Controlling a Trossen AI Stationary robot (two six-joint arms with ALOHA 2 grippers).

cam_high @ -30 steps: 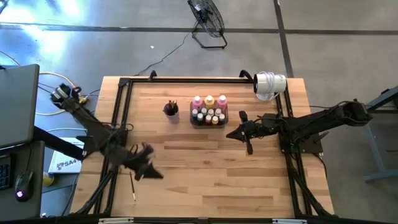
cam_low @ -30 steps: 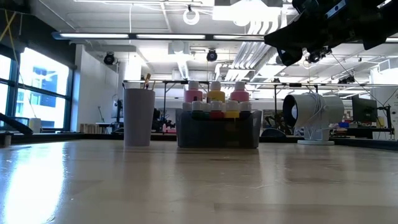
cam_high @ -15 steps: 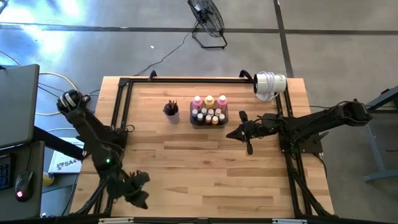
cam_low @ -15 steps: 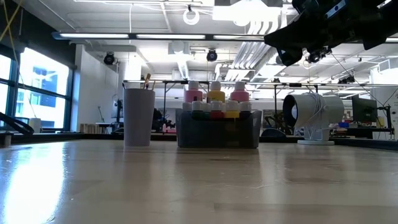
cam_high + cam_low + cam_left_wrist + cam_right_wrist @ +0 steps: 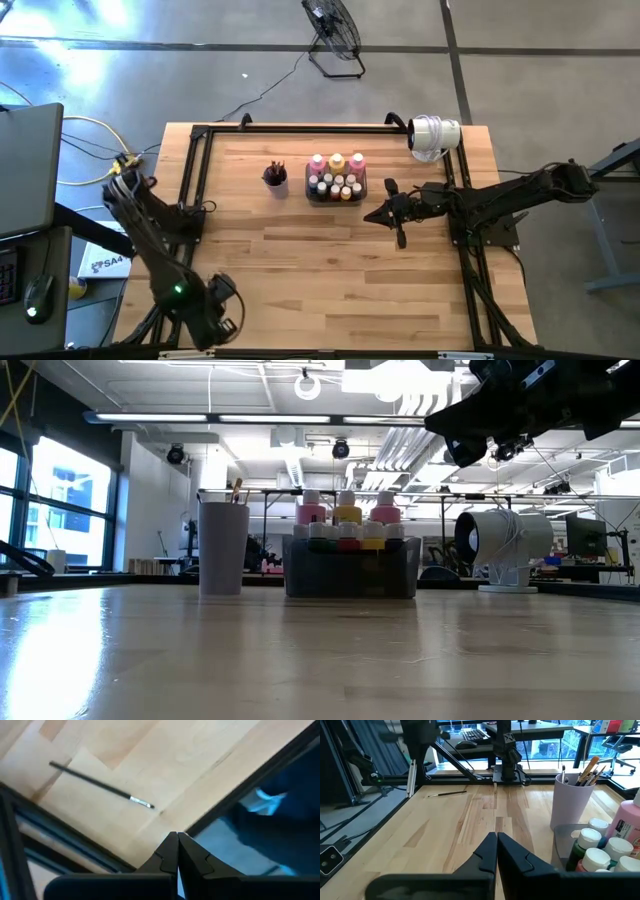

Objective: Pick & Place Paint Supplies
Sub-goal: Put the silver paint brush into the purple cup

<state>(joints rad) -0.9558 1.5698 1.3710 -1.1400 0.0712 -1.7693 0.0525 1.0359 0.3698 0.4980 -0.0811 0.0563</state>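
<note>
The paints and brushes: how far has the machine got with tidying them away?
Mostly done, it seems. The paint bottles stand in the tray, and several brushes sit in the cup. Nothing is in hand: the left gripper and right gripper are shut and empty. One paintbrush lies on the table, left to collect.

Paint bottles (image 5: 337,176) upright, clustered (3 taller behind); 1 dark-handled paintbrush (image 5: 101,786) flat, apart.

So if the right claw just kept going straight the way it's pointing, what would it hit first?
Probably nothing close: ahead of the shut right claw lies bare table, with the purple cup and paint bottles off to one side. The far frame post seems first, though depth is unclear.
</note>
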